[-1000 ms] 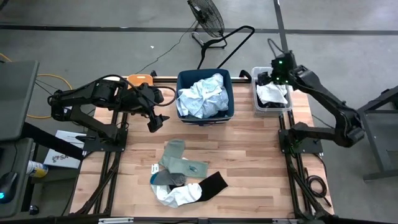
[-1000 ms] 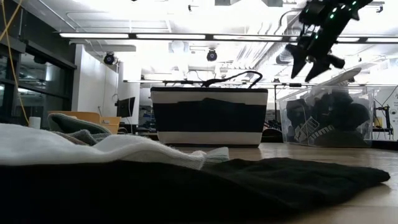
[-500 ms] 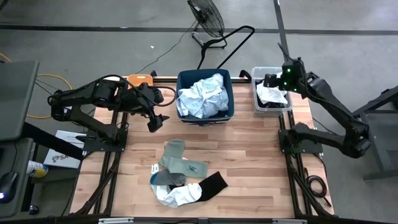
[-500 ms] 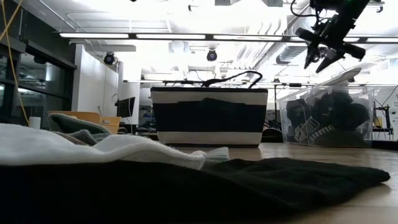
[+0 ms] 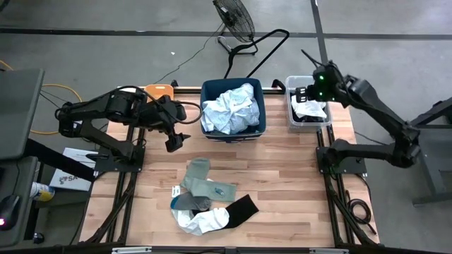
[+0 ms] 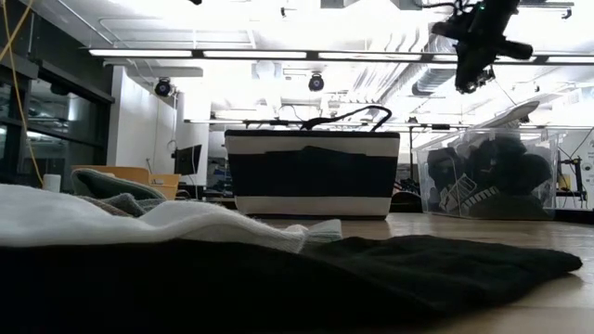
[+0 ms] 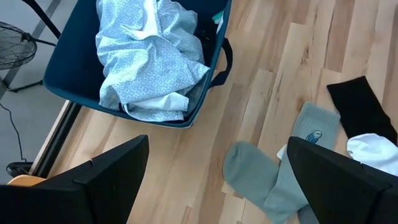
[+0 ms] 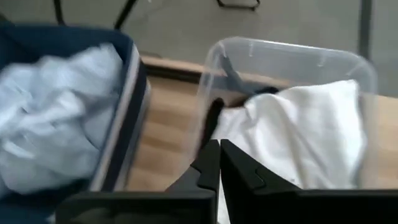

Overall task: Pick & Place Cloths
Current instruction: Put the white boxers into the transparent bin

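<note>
Several cloths lie heaped on the table's near middle: grey-green socks (image 5: 201, 180) (image 7: 273, 177), a black sock (image 5: 244, 207) (image 7: 359, 107) and a white piece (image 5: 201, 222). A pale blue cloth (image 5: 229, 107) (image 7: 149, 59) fills the navy bin (image 5: 206, 90). A white cloth (image 5: 309, 108) (image 8: 298, 127) lies on dark ones in the clear bin (image 5: 291, 120). My right gripper (image 5: 301, 95) (image 8: 219, 163) hovers shut and empty above the clear bin's left wall. My left gripper (image 5: 173, 139) (image 7: 217, 143) hangs open above the table, left of the navy bin.
An orange chair (image 5: 159, 90) stands at the far left corner behind my left arm. The navy bin (image 6: 313, 176) and clear bin (image 6: 490, 174) line the far edge. Bare wood lies between the bins and the heap and at the right of the heap.
My right gripper has shut on nothing above the clear bin, risen a little and turned.
</note>
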`<state>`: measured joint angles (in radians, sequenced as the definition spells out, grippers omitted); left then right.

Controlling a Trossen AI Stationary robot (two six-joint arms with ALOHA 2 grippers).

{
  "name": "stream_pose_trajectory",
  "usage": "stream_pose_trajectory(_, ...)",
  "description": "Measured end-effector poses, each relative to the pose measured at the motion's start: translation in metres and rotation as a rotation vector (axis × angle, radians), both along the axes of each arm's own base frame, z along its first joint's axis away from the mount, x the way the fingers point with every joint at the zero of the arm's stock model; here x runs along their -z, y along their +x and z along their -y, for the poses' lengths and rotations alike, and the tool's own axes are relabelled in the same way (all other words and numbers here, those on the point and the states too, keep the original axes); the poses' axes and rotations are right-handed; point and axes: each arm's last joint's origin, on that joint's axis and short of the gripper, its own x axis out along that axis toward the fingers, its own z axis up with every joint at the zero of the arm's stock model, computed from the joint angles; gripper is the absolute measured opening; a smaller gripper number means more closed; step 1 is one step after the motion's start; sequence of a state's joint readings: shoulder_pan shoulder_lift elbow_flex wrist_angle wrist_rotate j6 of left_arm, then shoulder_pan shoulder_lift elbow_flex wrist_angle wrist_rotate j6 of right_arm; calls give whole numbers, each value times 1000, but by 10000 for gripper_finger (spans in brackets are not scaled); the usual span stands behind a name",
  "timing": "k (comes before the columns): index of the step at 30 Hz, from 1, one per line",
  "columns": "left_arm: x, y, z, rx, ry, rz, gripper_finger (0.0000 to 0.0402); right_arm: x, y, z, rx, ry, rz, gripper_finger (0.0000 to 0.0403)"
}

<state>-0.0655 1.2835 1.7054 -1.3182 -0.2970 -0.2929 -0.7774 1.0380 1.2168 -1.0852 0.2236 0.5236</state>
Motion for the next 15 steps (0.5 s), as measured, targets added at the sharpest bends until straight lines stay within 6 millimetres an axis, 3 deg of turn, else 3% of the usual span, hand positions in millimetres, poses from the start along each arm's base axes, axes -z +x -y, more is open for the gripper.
stream_pose_trajectory(7,0,0,0,0,0,0,376,-6,14,18,7,235,-341,3)
stream_pose_trajectory(15,0,0,0,1,0,0,376,19,25,51,76,382,-514,3)
